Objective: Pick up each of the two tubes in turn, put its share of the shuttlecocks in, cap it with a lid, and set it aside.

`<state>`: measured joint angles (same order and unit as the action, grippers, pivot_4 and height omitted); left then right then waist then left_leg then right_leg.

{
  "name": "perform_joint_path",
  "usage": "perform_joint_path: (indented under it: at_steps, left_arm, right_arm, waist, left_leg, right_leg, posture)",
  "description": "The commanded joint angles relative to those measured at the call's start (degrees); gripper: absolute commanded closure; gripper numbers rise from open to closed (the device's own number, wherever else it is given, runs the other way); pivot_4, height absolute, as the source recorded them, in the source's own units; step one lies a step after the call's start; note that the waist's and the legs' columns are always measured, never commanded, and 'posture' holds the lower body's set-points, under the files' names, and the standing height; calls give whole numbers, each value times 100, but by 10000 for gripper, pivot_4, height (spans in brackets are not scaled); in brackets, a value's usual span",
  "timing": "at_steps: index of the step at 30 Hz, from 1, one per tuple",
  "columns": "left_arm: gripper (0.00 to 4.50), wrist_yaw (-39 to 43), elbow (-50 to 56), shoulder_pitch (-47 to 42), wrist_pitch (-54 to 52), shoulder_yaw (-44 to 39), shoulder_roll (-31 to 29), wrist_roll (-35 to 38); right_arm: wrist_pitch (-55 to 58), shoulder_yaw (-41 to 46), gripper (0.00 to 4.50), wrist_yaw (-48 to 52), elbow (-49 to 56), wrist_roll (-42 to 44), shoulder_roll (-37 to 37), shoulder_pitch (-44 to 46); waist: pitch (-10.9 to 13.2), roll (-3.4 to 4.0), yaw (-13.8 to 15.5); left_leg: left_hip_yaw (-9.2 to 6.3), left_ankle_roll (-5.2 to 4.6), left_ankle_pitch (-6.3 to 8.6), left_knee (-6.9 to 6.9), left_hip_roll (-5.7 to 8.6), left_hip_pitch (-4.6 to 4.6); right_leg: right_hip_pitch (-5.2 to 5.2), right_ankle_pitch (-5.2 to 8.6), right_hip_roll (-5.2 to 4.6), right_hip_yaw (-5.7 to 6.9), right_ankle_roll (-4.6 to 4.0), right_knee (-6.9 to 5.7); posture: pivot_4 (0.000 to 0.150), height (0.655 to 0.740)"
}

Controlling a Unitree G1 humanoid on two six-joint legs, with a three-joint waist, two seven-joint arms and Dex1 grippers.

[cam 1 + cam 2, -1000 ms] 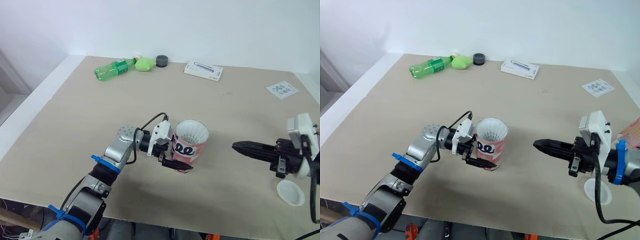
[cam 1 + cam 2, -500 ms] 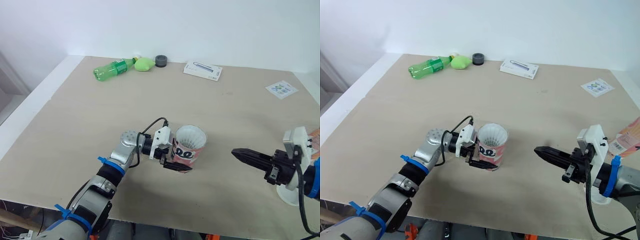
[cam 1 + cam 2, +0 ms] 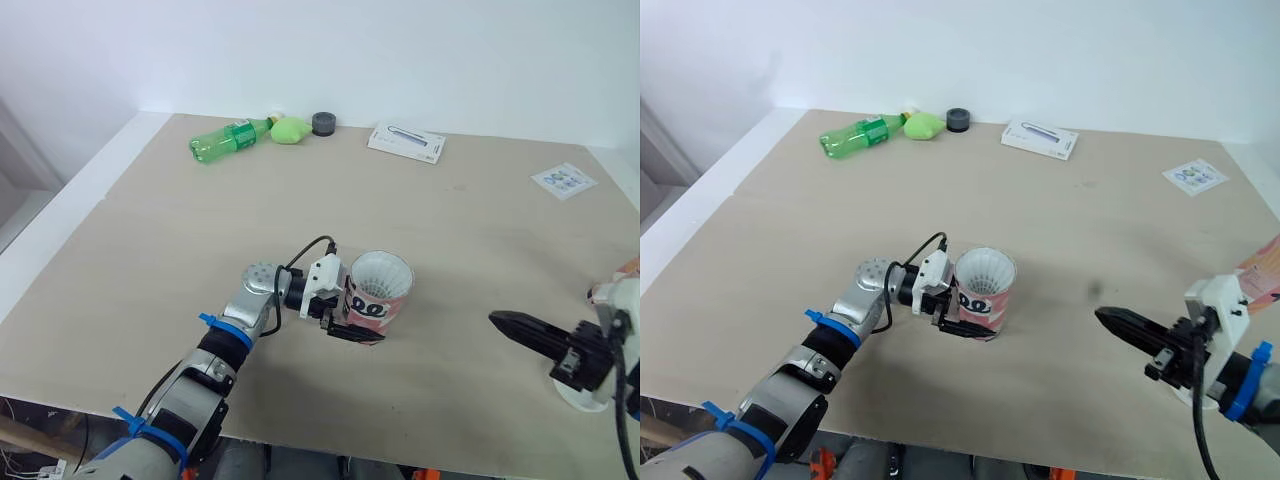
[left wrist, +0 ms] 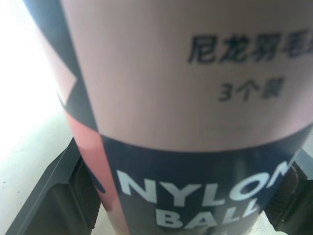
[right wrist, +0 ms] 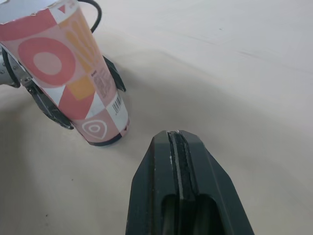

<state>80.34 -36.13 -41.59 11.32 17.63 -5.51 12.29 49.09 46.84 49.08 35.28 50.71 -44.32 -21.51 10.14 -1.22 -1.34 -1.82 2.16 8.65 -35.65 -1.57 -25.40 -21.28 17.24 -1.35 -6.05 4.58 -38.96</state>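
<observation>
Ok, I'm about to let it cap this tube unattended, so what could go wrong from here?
1. The lid lies close to the front edge of the table, near the shut right tool. A clumsy approach might nudge it off.
2. The left tool grips the tube low down, so pressing a lid on top could tilt it.
3. The shuttlecock skirt sits about level with the rim and may resist the lid.

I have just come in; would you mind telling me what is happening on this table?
The left gripper is clamped on a pink tube standing upright on the table, with a white shuttlecock showing in its open top; no lid is on it yet. The right gripper is shut and empty, hovering close to a white lid near the table's front edge.
</observation>
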Motion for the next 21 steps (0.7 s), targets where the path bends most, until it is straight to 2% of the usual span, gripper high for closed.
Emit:
perform_joint_path:
  at_steps: [1,2,5,7,11,15,21]
  left_arm:
    - [7696,15,-65,226,-249,348,-132,-420]
    - [7696,-2,-53,236,-380,363,-127,-422]
    - [7696,-120,25,304,-529,411,-98,-479]
    - [7696,-192,145,387,-547,451,-89,-520]
    - [7696,-352,482,580,-717,493,-89,-520]
    - [7696,-398,953,809,-939,533,-175,-452]
    - [7696,-502,1332,953,-1151,565,-270,-420]
  right_arm:
    - [31,696,32654,420,20,109,-417,-374]
    - [18,845,27148,654,-39,-41,-641,-567]
    - [-71,1269,15320,1351,-360,-542,-1299,-1084]
    - [-378,1384,9413,1779,-566,-1126,-1635,-1456]
    - [-1296,1281,9413,2428,-1043,-2373,-2087,-2030]
    - [-2003,783,9413,2777,-2073,-2978,-2695,-1672]
    - [-2684,-574,9413,2866,-3447,-3381,-3236,-635]
  waist:
    - [-8,2,0]
    - [-9,0,0]
    - [-23,-10,0]
    - [-35,-7,0]
    - [-37,-6,1]
    - [-48,8,-11]
    - [-52,10,-14]
  left_leg:
    - [2,0,0,0,1,2]
    - [3,0,0,1,0,8]
    - [6,1,1,5,2,19]
    - [6,1,2,9,-1,23]
    - [5,3,4,18,1,23]
    - [8,11,16,20,-1,21]
    - [14,11,34,28,-1,22]
  right_leg:
    - [1,0,-1,-2,0,0]
    - [6,1,-1,-3,-1,1]
    - [16,17,-5,-4,-24,11]
    - [20,18,-4,-2,-27,17]
    - [24,19,-6,2,-27,34]
    - [40,12,-9,4,-16,76]
    - [41,11,-9,-2,5,86]
  posture:
    - [1500,7294]
    - [1500,7294]
    - [1500,7294]
    - [1500,7294]
    - [1500,7294]
    - [1500,7294]
    - [1500,7294]
